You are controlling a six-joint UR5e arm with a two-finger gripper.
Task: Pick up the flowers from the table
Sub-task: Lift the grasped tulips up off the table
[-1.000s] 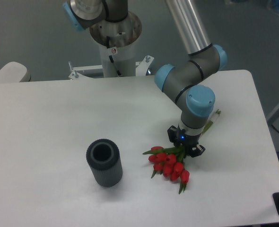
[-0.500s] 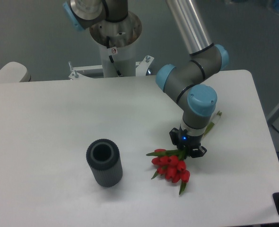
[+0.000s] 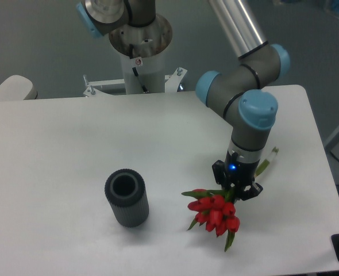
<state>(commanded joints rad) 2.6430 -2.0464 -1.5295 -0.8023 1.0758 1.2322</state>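
Your gripper [image 3: 237, 190] is clamped on the flowers' [image 3: 214, 210] stems and has carried them right and toward the table's [image 3: 54, 149] front edge since a second ago — buds hang below, seemingly lifted.

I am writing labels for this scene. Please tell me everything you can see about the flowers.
The flowers are a small bunch of red tulip buds with green stems and leaves. The buds point toward the front edge of the white table; the stem ends stick out behind the arm, to the right. The gripper is closed around the stems just above the buds. Whether the bunch touches the table cannot be told.
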